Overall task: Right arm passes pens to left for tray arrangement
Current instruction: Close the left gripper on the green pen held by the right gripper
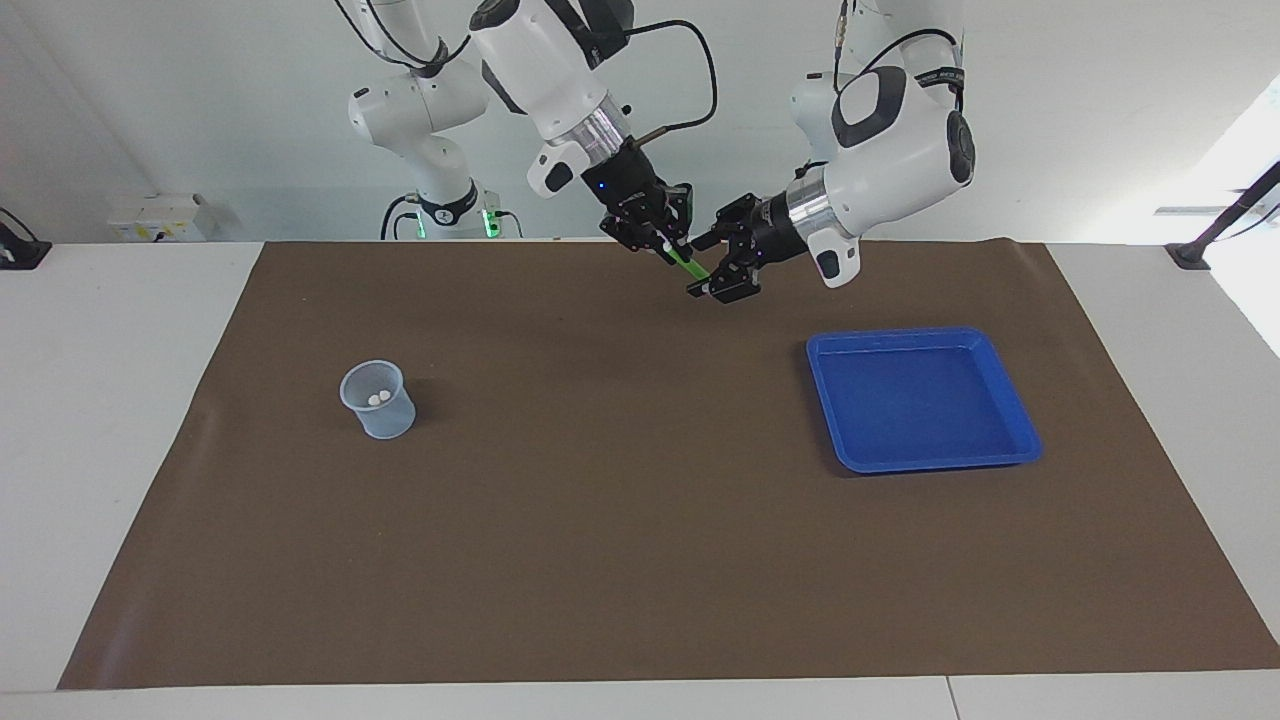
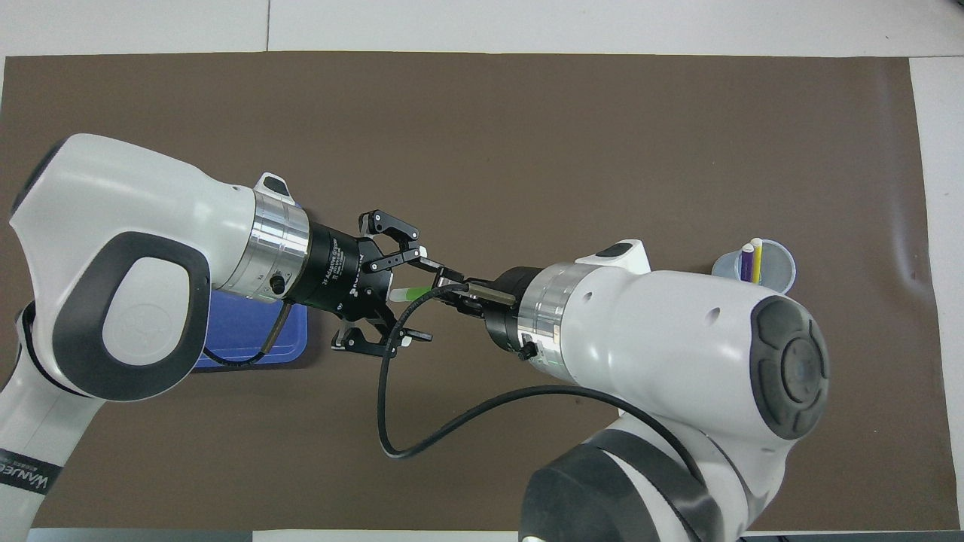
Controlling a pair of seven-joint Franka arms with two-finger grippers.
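The right gripper [image 1: 668, 243] is closed on the green pen [image 1: 688, 263], holding it in the air over the brown mat [image 1: 600, 500]. The left gripper [image 1: 712, 268] has its fingers open around the free end of this pen; they have not met on it. The blue tray [image 1: 1018, 420] lies toward the left arm's end. The purple pen [image 2: 746, 260] and yellow pen [image 2: 756, 259] stand in the translucent cup [image 1: 380, 412], toward the right arm's end.

I'm looking at a robotics lab: two white arms [image 1: 560, 70] mounted at a white desk [image 1: 110, 400] under a bare pale wall [image 1: 200, 100], a brown mat [image 1: 600, 500] spread as the work surface, loose cables [image 1: 700, 70] and green status lights [image 1: 488, 222].
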